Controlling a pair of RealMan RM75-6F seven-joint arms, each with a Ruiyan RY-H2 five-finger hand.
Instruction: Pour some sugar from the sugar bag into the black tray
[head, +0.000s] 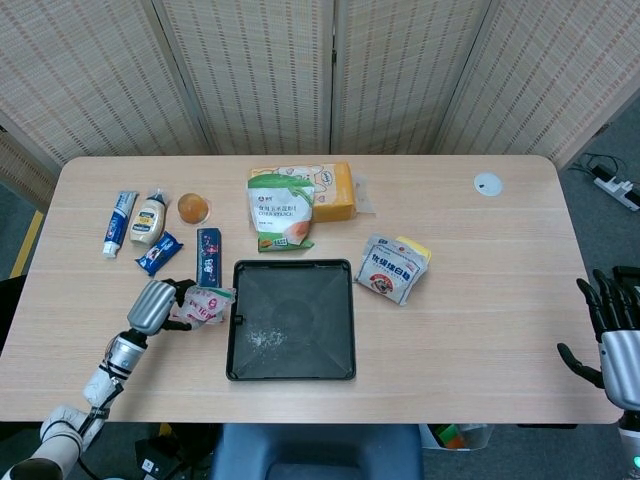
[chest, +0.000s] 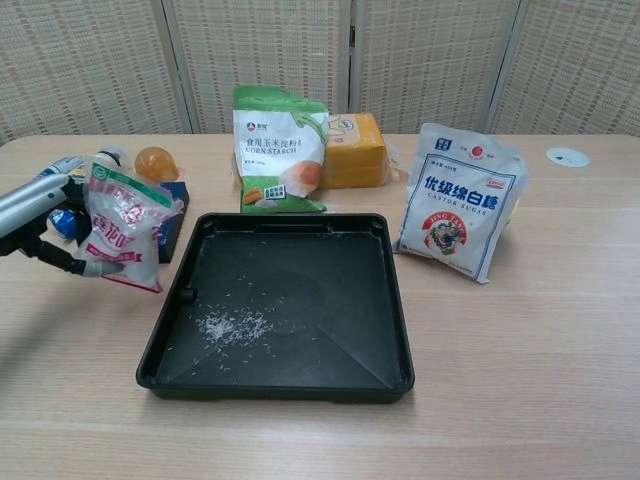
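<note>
Left hand (chest: 40, 215) holds pink-and-white sugar bag (chest: 122, 225) beside black tray (chest: 170, 330).

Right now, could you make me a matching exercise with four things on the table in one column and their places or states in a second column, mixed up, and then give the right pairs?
Things:
1. sugar bag
2. black tray
3. corn starch bag
4. castor sugar bag

Places or states:
A. stands behind the tray's far edge
B. held by the left hand, left of the tray
C. stands right of the tray
D. has a few white grains scattered inside

Pairs: 1-B, 2-D, 3-A, 4-C
</note>
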